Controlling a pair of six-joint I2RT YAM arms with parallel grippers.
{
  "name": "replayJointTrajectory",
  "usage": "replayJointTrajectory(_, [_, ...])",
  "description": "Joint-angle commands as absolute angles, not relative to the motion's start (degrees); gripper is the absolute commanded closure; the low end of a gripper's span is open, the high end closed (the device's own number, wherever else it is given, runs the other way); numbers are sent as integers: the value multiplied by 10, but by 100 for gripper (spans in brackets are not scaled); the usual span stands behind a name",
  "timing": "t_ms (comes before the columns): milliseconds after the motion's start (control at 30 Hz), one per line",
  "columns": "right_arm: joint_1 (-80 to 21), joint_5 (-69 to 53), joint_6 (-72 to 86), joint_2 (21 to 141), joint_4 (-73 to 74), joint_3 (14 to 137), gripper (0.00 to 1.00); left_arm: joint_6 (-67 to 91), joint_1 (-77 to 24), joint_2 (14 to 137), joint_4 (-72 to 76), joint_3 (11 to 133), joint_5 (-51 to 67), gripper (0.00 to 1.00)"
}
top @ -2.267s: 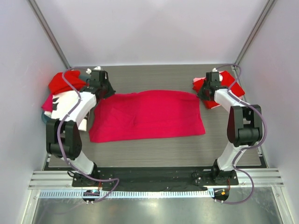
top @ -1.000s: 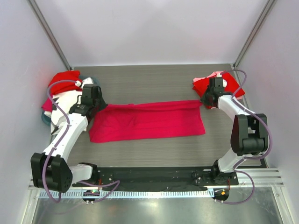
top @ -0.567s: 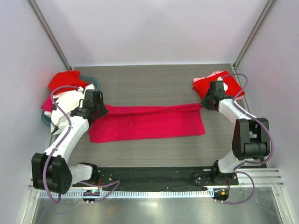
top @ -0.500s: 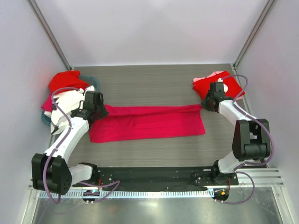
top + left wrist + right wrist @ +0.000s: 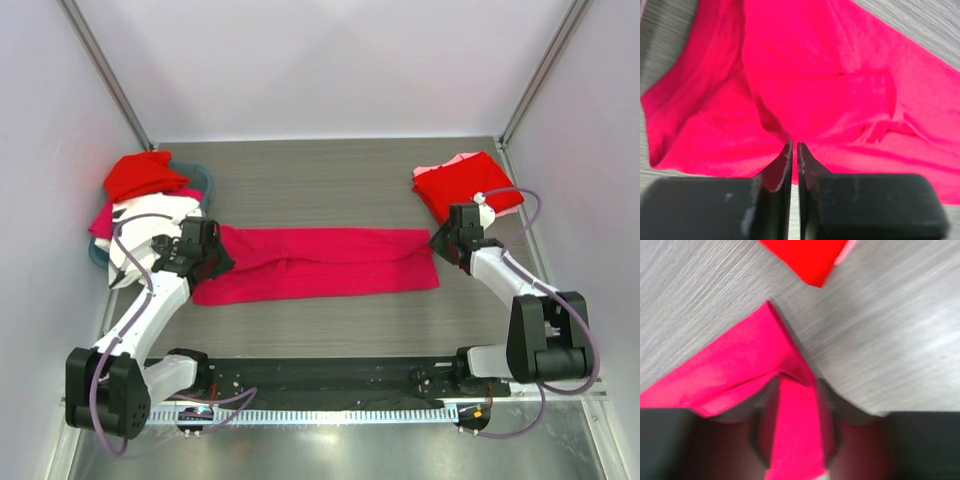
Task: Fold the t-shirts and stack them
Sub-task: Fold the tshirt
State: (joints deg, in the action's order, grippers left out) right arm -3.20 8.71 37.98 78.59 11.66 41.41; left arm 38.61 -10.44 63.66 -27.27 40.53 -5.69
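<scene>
A crimson-pink t-shirt (image 5: 320, 265) lies as a long narrow band across the middle of the table, folded lengthwise. My left gripper (image 5: 212, 262) sits at its left end. In the left wrist view its jaws (image 5: 794, 145) are all but together, with a crease of the shirt (image 5: 840, 100) running into their tips. My right gripper (image 5: 447, 243) is at the shirt's right end. In the blurred right wrist view its jaws (image 5: 796, 390) stand apart and a strip of the shirt (image 5: 740, 365) lies loose between them.
A folded red t-shirt (image 5: 465, 185) rests on a pale pink one at the back right; its corner (image 5: 805, 257) shows in the right wrist view. At the left, red (image 5: 140, 175) and white (image 5: 150, 215) shirts are heaped over a teal basket (image 5: 202, 178).
Both grippers have drawn the shirt's far edge toward the near side, narrowing it into a band. The right jaws have come apart; the left jaws have barely moved.
</scene>
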Motion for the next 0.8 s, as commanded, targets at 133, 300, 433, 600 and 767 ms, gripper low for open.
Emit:
replayJointTrajectory(133, [-61, 197, 401, 668, 80, 366, 50, 425, -109, 567, -258, 381, -23, 87])
replayJointTrajectory(300, [-69, 182, 379, 665, 68, 372, 42, 428, -109, 538, -295, 396, -77, 91])
replayJointTrajectory(433, [-69, 149, 367, 704, 70, 402, 39, 417, -109, 562, -298, 420, -46, 76])
replayJointTrajectory(600, [-69, 129, 365, 770, 79, 435, 45, 398, -115, 611, -292, 446, -22, 64])
replayJointTrajectory(767, [-69, 108, 375, 809, 81, 441, 47, 394, -127, 668, -279, 454, -18, 52])
